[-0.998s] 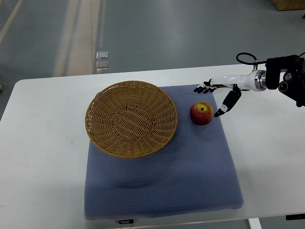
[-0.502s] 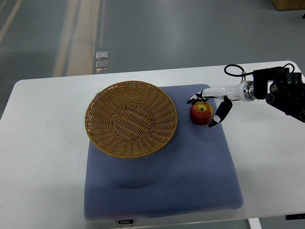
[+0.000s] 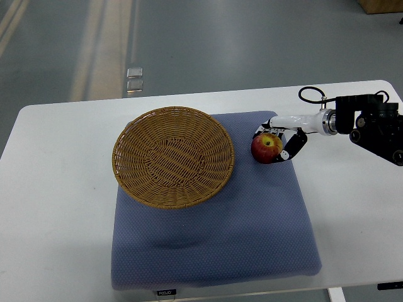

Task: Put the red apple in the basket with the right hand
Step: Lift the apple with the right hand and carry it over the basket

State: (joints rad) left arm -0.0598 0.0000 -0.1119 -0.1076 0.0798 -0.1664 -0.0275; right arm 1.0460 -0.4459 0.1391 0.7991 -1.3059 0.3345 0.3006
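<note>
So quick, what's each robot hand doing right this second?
Right robot hand: fingers curled around the red apple, which sits on the blue mat; a firm grip cannot be told.
Left robot hand: not in view.

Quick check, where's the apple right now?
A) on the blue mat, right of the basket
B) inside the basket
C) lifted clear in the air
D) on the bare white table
A: the apple sits on the blue mat just right of the basket, with the right hand curled around it; nothing shows it lifted, and the basket holds nothing.
</note>
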